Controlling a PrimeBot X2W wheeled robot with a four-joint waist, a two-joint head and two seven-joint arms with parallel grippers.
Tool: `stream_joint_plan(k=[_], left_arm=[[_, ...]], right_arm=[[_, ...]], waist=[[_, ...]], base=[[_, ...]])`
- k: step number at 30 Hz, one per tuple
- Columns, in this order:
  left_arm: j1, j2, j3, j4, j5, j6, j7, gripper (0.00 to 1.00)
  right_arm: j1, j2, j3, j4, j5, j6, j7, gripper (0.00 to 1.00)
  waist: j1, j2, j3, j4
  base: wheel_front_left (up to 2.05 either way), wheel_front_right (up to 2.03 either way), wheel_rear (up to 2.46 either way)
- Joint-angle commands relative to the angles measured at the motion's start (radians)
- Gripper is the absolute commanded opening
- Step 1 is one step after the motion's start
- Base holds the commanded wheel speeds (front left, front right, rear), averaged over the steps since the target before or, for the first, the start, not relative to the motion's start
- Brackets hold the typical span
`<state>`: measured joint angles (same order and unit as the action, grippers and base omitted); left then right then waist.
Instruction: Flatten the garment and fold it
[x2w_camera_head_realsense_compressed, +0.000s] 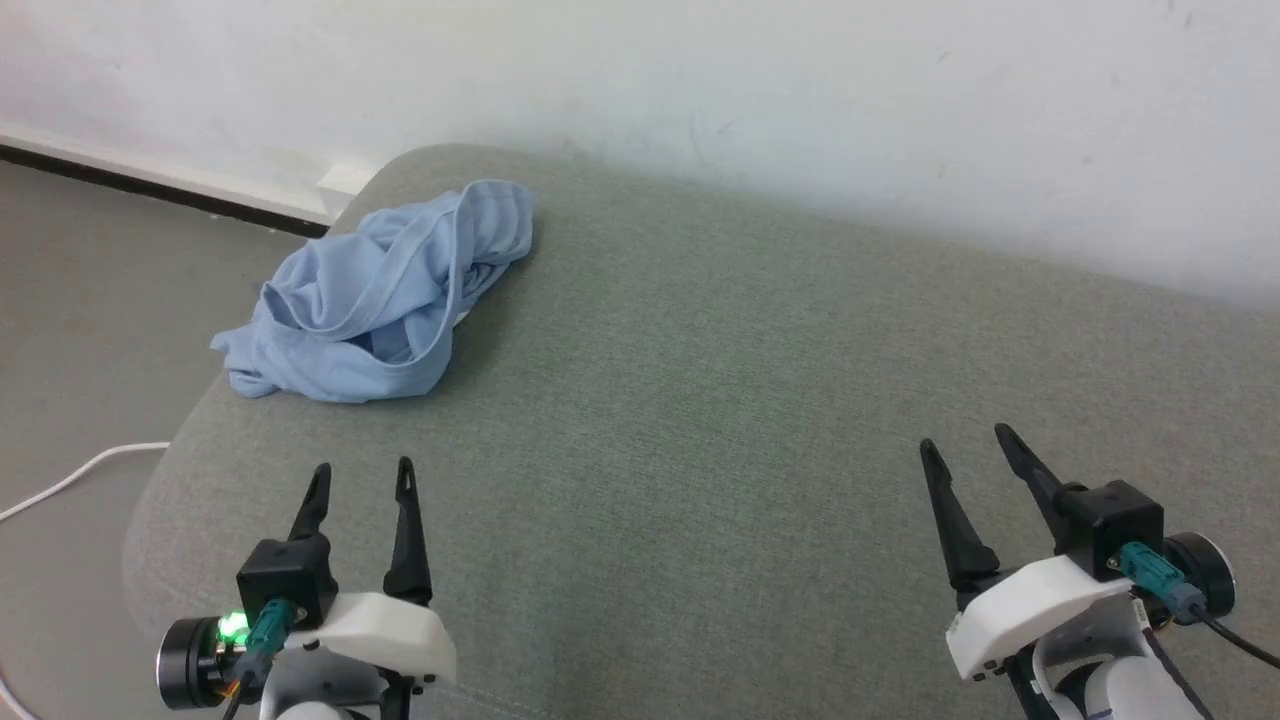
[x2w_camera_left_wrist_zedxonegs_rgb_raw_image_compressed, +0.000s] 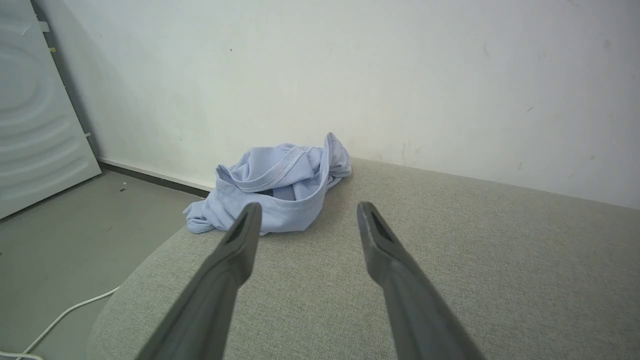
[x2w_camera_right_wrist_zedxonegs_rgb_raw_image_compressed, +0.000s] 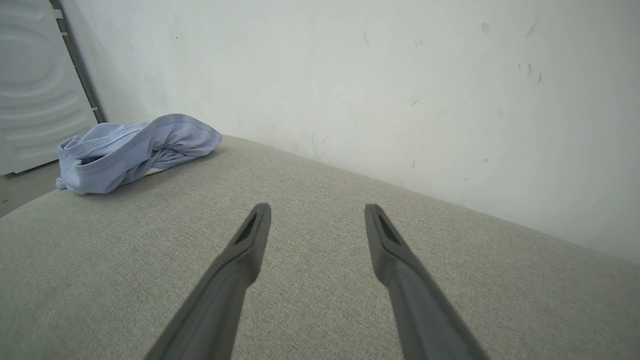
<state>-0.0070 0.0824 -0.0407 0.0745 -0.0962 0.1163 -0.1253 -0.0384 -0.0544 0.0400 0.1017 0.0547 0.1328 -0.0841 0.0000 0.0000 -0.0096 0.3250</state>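
Garment place: the garment (x2w_camera_head_realsense_compressed: 370, 300) lies bunched at the far left corner of the grey-green cushion (x2w_camera_head_realsense_compressed: 700, 400), close under the wall (x2w_camera_head_realsense_compressed: 800, 100).
Long axis: in the head view the heap is drawn out on a diagonal, from a near-left end at the cushion's rounded left edge to a far-right end nearer the wall.
Facing: collar and front cannot be told. In the left wrist view a stitched hem (x2w_camera_left_wrist_zedxonegs_rgb_raw_image_compressed: 272, 172) is looped across the top, and its opening is turned towards the fingers. A sliver of white is seen beneath one fold.
Flatness: nothing is spread out, and folds are piled over one another.
Left gripper: the left gripper (x2w_camera_head_realsense_compressed: 363, 466) is held above the near-left part of the cushion with its fingers apart and nothing between them. It is aimed roughly at the garment, well short of it.
Right gripper: the right gripper (x2w_camera_head_realsense_compressed: 965, 438) is held at the near right with its fingers apart and empty, well apart from the garment.
Edges: the left edge is rounded down to the floor (x2w_camera_head_realsense_compressed: 80, 330), where a white cable (x2w_camera_head_realsense_compressed: 70, 480) lies. The far edge is set against the wall.
Open room: a broad bare stretch of cushion is left to the right of the garment and between it and both grippers.
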Motion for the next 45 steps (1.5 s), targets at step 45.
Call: stream_joint_plan(k=[45], left_arm=[[-0.016, 0.059, -0.032, 0.046, -0.102, 0.114, -0.092, 1.0]], right_arm=[[-0.056, 0.004, 0.025, 0.066, 0.056, -0.002, -0.073, 1.0]], waist=[[0.0, 0.0, -0.01, 0.249]], base=[[0.0, 0.0, 0.0]])
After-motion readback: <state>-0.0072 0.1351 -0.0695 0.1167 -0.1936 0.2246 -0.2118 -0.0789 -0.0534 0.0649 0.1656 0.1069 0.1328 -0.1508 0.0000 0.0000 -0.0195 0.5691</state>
